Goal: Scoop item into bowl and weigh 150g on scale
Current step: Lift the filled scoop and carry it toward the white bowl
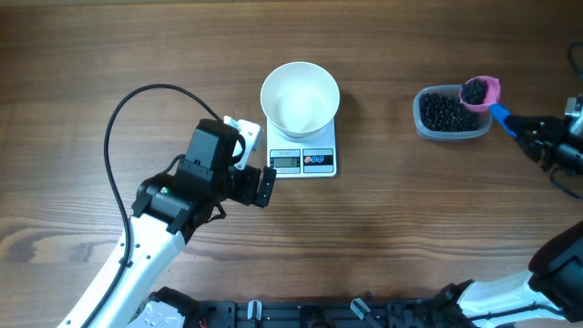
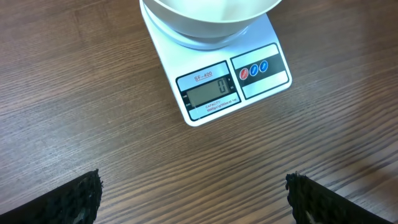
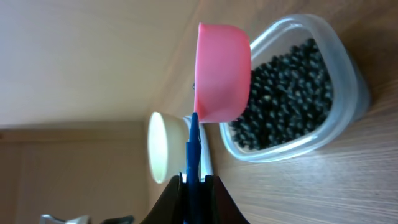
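Filling the clear tub [image 1: 422, 126] upper right: tiny black beads [image 1: 444, 113], more in the pink scoop [image 1: 480, 90] the right gripper [image 3: 193, 186] pinches. White bowl [image 1: 300, 98] on scale [image 1: 303, 162] sits empty; left gripper [image 2: 194, 193] gapes wide.

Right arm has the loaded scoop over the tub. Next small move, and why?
Probably carry the pink scoop left, kept level, to above the bowl. The right gripper is shut on its blue handle. The scoop holds black beads above the tub. The bowl on the scale is empty, and the display reads zero.
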Controlling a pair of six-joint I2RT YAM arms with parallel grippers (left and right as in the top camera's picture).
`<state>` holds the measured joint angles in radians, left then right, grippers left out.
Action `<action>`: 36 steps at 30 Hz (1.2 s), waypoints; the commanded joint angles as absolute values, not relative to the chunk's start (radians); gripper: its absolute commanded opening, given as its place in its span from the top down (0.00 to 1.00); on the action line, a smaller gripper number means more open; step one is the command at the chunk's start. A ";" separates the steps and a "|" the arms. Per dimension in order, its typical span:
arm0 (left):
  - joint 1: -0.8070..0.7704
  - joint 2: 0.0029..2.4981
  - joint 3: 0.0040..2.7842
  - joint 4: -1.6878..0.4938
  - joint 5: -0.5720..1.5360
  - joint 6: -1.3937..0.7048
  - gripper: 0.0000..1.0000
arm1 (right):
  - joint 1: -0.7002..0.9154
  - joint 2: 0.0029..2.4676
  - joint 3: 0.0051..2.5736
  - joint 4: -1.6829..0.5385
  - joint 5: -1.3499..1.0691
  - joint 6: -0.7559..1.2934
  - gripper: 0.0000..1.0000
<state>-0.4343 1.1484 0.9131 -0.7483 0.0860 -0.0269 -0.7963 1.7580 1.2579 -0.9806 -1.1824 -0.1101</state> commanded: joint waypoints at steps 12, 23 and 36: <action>-0.430 1.152 0.903 -0.748 0.077 -0.015 0.00 | -0.780 1.775 1.250 -1.063 -1.484 -0.136 0.96; -0.430 1.152 0.903 -0.748 0.077 -0.014 0.00 | -0.634 1.775 1.250 -1.059 -1.586 -0.134 0.96; -0.430 1.152 0.903 -0.748 0.077 -0.015 0.00 | -0.402 1.775 1.250 -1.022 -1.622 -0.115 0.96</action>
<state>-0.4343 1.1484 0.9131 -0.7483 0.0860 -0.0269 -0.4500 1.7580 1.2579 -1.0359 -1.5589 -0.1093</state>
